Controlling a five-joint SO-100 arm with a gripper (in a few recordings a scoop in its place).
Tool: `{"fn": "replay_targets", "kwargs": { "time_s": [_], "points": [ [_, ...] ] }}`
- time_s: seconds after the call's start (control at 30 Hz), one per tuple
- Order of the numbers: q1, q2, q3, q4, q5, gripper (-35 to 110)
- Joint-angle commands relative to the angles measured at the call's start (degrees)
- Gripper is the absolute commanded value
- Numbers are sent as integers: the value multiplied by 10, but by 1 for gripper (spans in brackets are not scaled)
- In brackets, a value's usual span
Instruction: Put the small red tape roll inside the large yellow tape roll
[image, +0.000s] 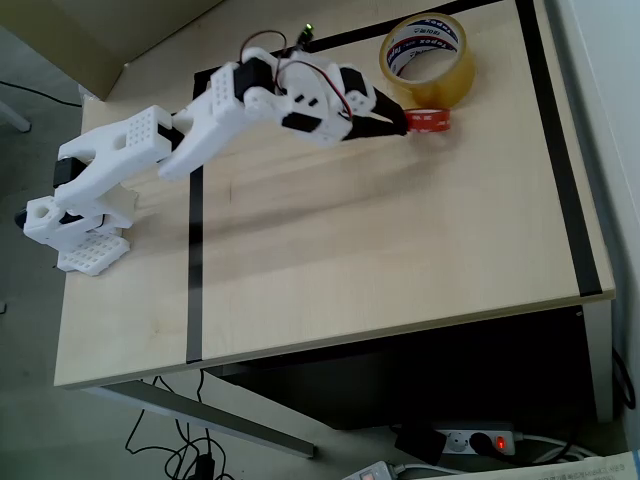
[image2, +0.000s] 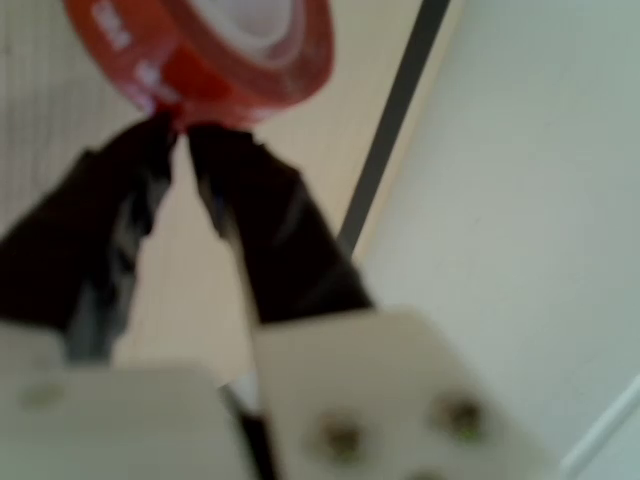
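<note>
The small red tape roll (image: 430, 120) is held just in front of the large yellow tape roll (image: 428, 62) at the table's far right, touching or nearly touching its near side in the overhead view. My gripper (image: 404, 124) is shut on the red roll's wall. In the wrist view the two black fingers (image2: 255, 225) pinch the near rim of the small red tape roll (image2: 215, 55), which fills the top left; its white core shows. My gripper (image2: 180, 130) looks tilted over the wood.
Black tape lines (image: 193, 255) mark a rectangle on the light wooden table (image: 380, 240). The right table edge (image: 585, 180) lies close to the rolls. My white arm (image: 200, 135) stretches from its base at the left edge. Cables and a power strip lie on the floor below.
</note>
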Motion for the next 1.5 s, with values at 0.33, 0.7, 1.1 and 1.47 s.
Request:
{"fn": "replay_targets", "kwargs": {
  "time_s": [0.33, 0.7, 1.1, 1.47],
  "points": [
    [-17, 162, -25, 27, -4, 0],
    [-8, 3, -31, -163, 4, 0],
    [4, -38, -22, -128, 18, 0],
    [-11, 11, -31, 127, 57, 0]
  ]
}}
